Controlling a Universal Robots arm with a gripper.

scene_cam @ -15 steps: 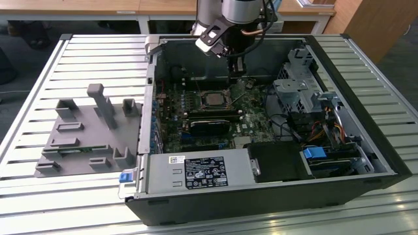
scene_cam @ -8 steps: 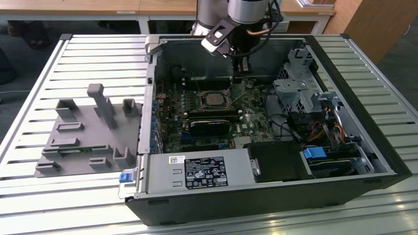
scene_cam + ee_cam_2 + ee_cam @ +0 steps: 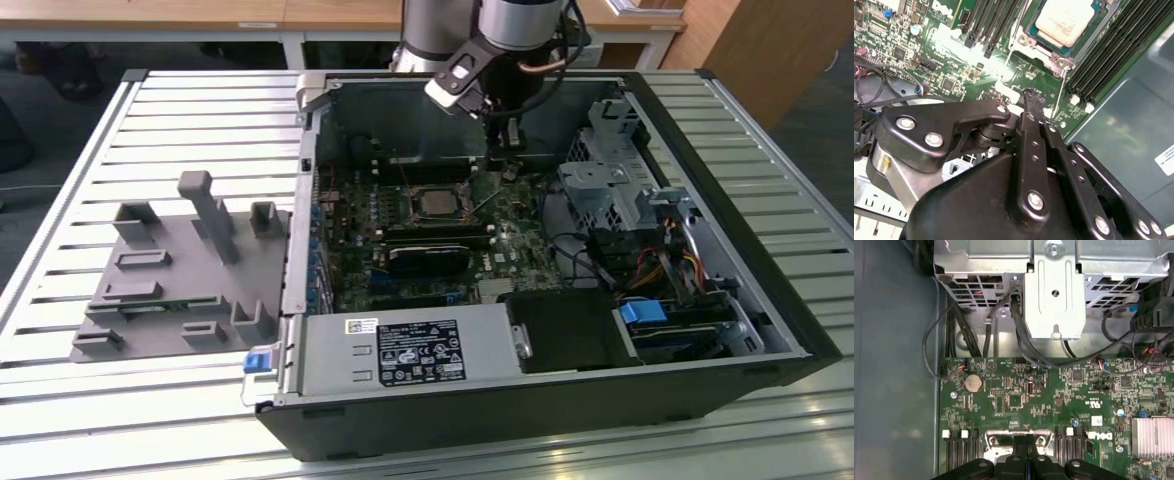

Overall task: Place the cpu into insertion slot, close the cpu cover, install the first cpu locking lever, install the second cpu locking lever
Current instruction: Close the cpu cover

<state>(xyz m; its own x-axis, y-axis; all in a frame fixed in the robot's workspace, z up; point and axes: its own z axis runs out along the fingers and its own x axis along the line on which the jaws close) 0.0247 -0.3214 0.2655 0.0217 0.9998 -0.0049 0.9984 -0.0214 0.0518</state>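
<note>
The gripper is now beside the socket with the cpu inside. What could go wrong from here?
1. The shut gripper hangs close over the board; going lower, it may scrape small parts.
2. The lever is a thin wire; the gripper could slip off it onto the memory slots.

Silvery cylindrical arm (image 3: 514, 25), white wrist block (image 3: 454, 85), black bar-linked jaws dotted with round silver screws (image 3: 1035, 200).
</note>
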